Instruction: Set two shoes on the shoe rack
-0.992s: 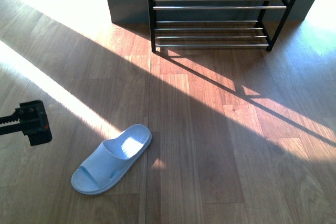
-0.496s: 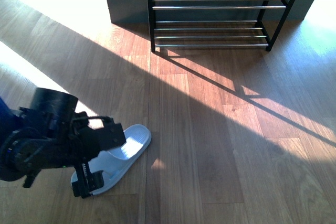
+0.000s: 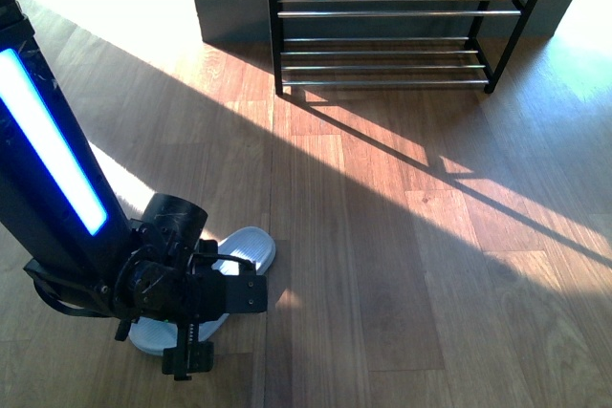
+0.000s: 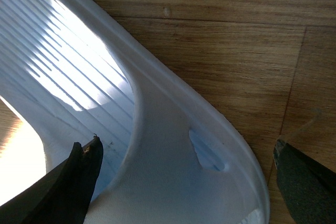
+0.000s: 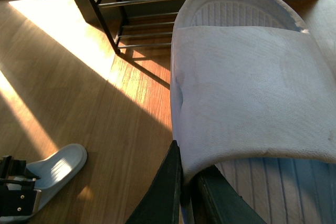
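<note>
Lowered onto the slide (image 3: pixel 251 247), left gripper (image 3: pixel 212 327) gapes wide, strap (image 4: pixel 173 182) between its jaws: light, bendy rubber, best pinched there. Right gripper (image 5: pixel 185 192) clamps a second slide (image 5: pixel 252 93).

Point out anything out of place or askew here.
The pale blue slide lies slanted on the floor, well short of the shoe rack. The second slide hangs pinched by its strap in the right gripper. No damage shows.

Black left arm (image 3: pixel 57 236), glowing blue strip (image 3: pixel 53 145), dark jaws

Sunlit wooden floor (image 3: pixel 382 265), pale blue slide (image 3: pixel 251 246) on it, shoe rack (image 3: pixel 392 13) standing beyond
</note>
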Robot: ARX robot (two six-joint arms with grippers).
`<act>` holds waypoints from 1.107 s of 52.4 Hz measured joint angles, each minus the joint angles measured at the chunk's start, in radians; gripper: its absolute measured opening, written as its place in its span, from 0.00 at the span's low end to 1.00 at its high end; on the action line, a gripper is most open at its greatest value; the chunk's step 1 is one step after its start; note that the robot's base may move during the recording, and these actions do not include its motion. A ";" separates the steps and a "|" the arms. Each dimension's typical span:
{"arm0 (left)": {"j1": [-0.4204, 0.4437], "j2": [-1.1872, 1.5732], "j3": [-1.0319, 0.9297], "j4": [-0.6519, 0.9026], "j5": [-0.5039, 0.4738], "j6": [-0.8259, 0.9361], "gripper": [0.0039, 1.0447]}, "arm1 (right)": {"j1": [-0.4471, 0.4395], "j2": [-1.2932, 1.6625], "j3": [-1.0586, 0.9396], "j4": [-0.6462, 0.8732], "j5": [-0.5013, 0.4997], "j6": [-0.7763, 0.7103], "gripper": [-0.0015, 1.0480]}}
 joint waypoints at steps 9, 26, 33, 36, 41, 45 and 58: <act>0.000 0.019 0.031 -0.013 -0.026 -0.009 0.80 | 0.000 0.000 0.000 0.000 0.000 0.000 0.02; -0.010 0.025 0.054 -0.078 -0.087 -0.086 0.35 | 0.000 0.000 0.000 0.000 0.000 0.000 0.02; -0.010 0.018 0.054 -0.080 -0.090 -0.169 0.16 | 0.000 0.000 0.000 0.000 0.000 0.000 0.02; -0.008 0.012 0.051 -0.077 -0.086 -0.224 0.09 | 0.000 0.000 0.000 0.000 0.000 0.000 0.02; -0.004 -0.008 0.021 -0.038 -0.063 -0.340 0.02 | 0.000 0.000 0.000 0.000 0.000 0.000 0.02; 0.008 -0.050 -0.035 0.074 -0.056 -0.535 0.02 | 0.000 0.000 0.000 0.000 0.000 0.000 0.02; 0.090 -0.399 -0.262 0.438 -0.154 -1.190 0.02 | 0.000 0.000 0.000 0.000 0.000 0.000 0.02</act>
